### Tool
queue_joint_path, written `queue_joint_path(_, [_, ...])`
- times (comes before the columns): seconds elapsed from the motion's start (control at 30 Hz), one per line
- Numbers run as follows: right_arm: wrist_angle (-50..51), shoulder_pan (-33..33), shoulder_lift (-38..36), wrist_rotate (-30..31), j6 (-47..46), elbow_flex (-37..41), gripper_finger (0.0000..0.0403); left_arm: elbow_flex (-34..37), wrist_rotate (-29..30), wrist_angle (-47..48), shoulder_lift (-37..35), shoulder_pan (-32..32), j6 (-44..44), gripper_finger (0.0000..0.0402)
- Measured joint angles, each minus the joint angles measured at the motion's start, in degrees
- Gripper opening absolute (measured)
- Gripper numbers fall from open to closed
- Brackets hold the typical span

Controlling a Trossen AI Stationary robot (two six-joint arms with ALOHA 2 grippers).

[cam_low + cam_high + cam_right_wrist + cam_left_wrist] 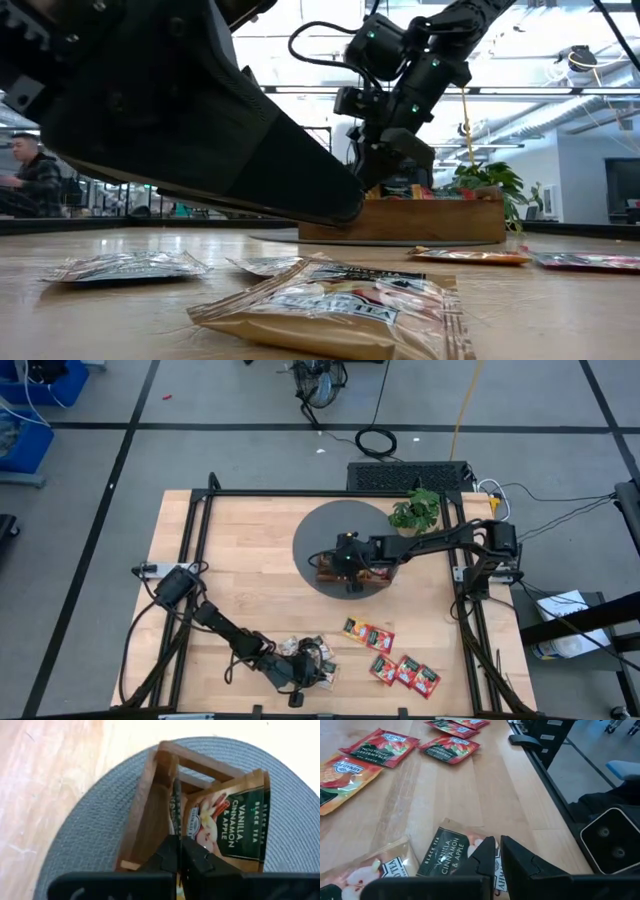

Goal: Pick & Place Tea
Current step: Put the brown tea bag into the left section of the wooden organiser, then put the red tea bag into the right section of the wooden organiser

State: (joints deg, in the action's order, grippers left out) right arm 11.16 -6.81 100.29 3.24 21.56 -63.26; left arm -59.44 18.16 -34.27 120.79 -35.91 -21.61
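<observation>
Several pale tea sachets [310,658] lie flat near the table's front edge; one labelled vanilla shows in the left wrist view [447,852]. My left gripper [498,851] is shut and hangs low over them; in the low view its tip [350,210] is clear of the table and nothing hangs from it. An orange sachet and red sachets [405,672] lie to the right. My right gripper [180,851] is shut on a pale sachet [230,825] over the wooden tray [378,573] on the grey round mat [320,530]. My right gripper pinches the pale sachet's side edge [176,827] between its two fingers, coming from above and pointing down. The sachet stands on edge and tilted, its lower part inside a compartment of the tray [150,815]. The fingers hide the exact place of contact.
A green leafy plant [415,510] stands at the mat's far right, close behind my right arm. The tray shows in the low view [400,222] with red sachets inside. A black frame [540,765] runs along the table's edges. Bare wood lies on the table's left and middle.
</observation>
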Motion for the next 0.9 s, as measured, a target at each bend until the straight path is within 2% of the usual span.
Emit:
queue_joint_path(0.1, [-0.59,0.01,-0.07,-0.17,0.1,0.0,0.0006,-0.02,-0.01,0.19,-0.02,0.01,0.01,0.0033])
queue_joint_path(0.23, [-0.65,-0.02,-0.07,0.02,-0.96,0.0,0.0037,-0.02,0.01,0.25,-0.02,0.01,0.01,0.0033])
queue_joint_path(0.4, [-2.0,-0.08,-0.08,7.41,-2.47,0.02,0.0088,-0.02,-0.01,0.25,-0.04,0.01,-0.02,0.0033])
queue_joint_path(0.57, [-4.02,-0.41,-0.53,7.26,-2.82,0.02,0.0124,-0.02,-0.01,0.25,-0.07,0.01,-0.02,0.0033])
queue_joint_path(0.73, [-8.05,-0.32,-2.3,7.24,-2.4,0.07,0.0138,-0.02,-0.01,0.83,-0.09,0.0,0.01,0.0033])
queue_joint_path(0.9, [-14.03,-0.32,-3.19,7.24,-2.55,0.04,0.0133,-0.02,-0.01,1.63,-0.09,-0.01,-0.1,0.0033])
